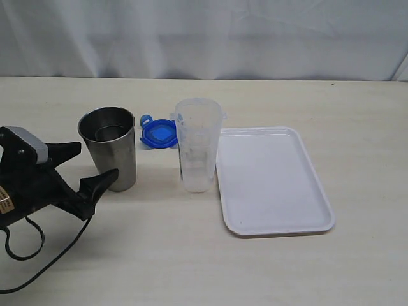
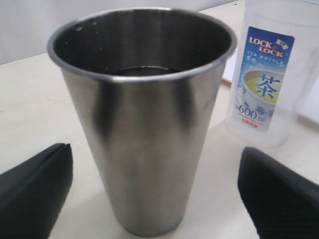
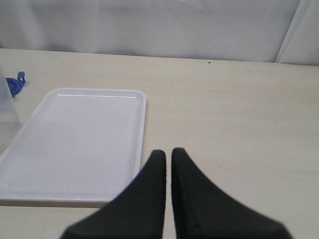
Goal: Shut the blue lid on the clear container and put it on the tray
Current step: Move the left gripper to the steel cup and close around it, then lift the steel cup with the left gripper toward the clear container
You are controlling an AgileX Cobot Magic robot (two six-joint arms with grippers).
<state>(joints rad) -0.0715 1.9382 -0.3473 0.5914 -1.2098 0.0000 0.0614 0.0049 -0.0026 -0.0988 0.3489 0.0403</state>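
The clear container point(image 1: 198, 145) stands upright and uncovered in the middle of the table; its printed label shows in the left wrist view point(image 2: 264, 79). The blue lid point(image 1: 158, 134) lies flat just behind and left of it. The white tray point(image 1: 273, 180) sits empty right beside the container. My left gripper point(image 1: 94, 164) is open at the left, its fingers point(image 2: 35, 184) spread on either side of a steel cup point(image 1: 108, 148) without touching it. My right gripper point(image 3: 168, 152) is shut on nothing, above bare table next to the tray point(image 3: 84, 139); it is outside the exterior view.
The steel cup point(image 2: 144, 124) stands between my left gripper and the blue lid. A white cloth backdrop point(image 1: 204, 38) closes the far side of the table. A black cable point(image 1: 38, 255) trails from the left arm near the front edge.
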